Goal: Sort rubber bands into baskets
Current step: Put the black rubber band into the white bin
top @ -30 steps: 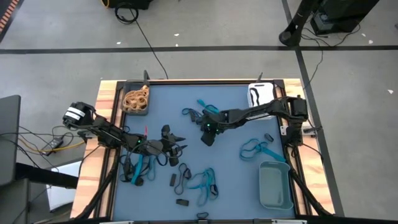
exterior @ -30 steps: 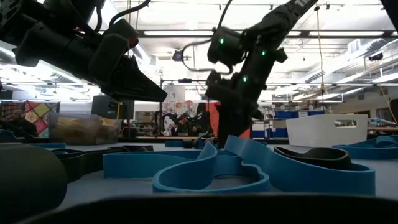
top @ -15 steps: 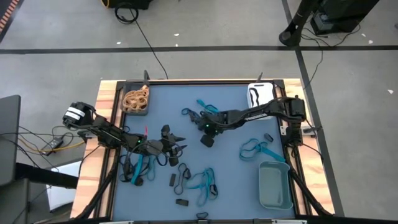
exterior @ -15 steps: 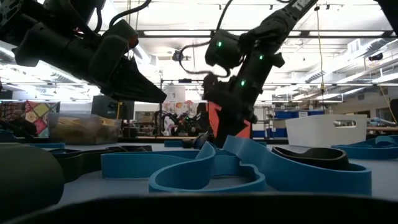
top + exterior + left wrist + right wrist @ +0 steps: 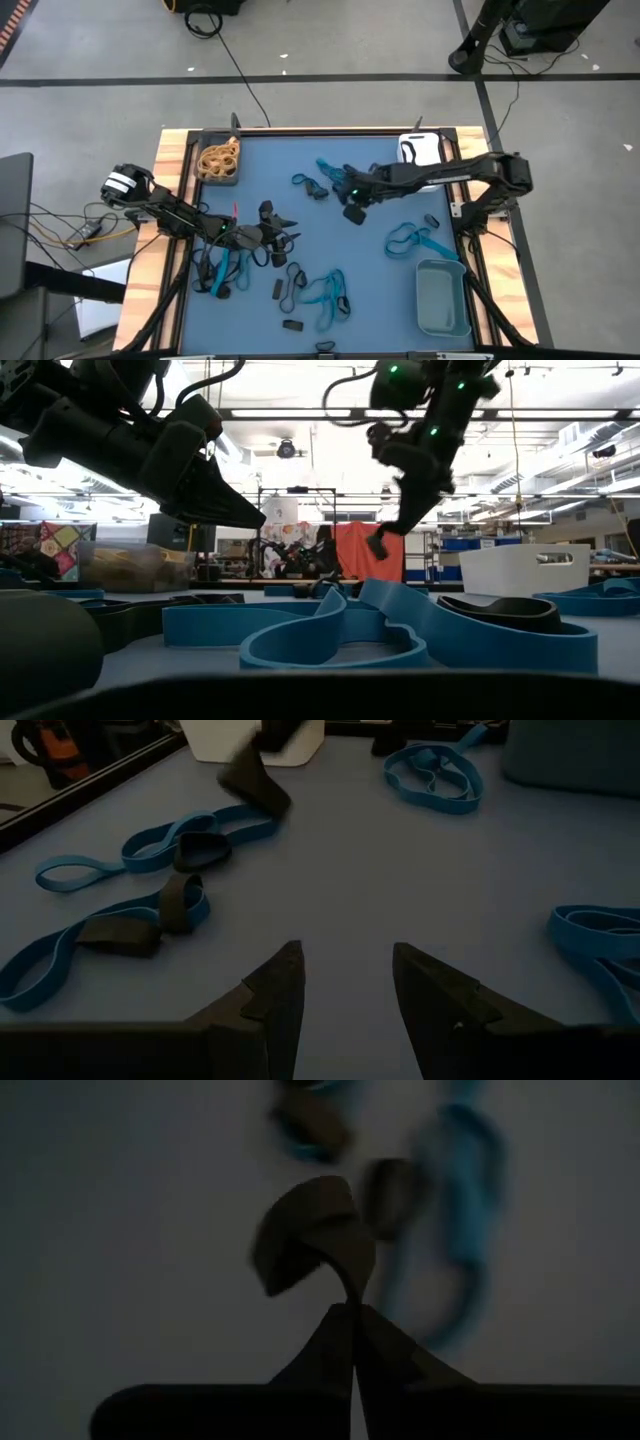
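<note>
Black band (image 5: 305, 1230) pinched in shut right gripper (image 5: 355, 212), lifted off the mat (image 5: 380, 290), likely bound for the white basket (image 5: 420, 148) nearby. Left gripper (image 5: 283, 238) waits, jaws apart, over loose bands (image 5: 325, 290).

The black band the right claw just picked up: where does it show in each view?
High: black band under the right claw, mid-table.
Low: band hanging clear of the mat, upper centre.
Left wrist: band aloft before the white basket.
Right wrist: band pinched at the fingertips.
Shared landmark: white basket.
</note>
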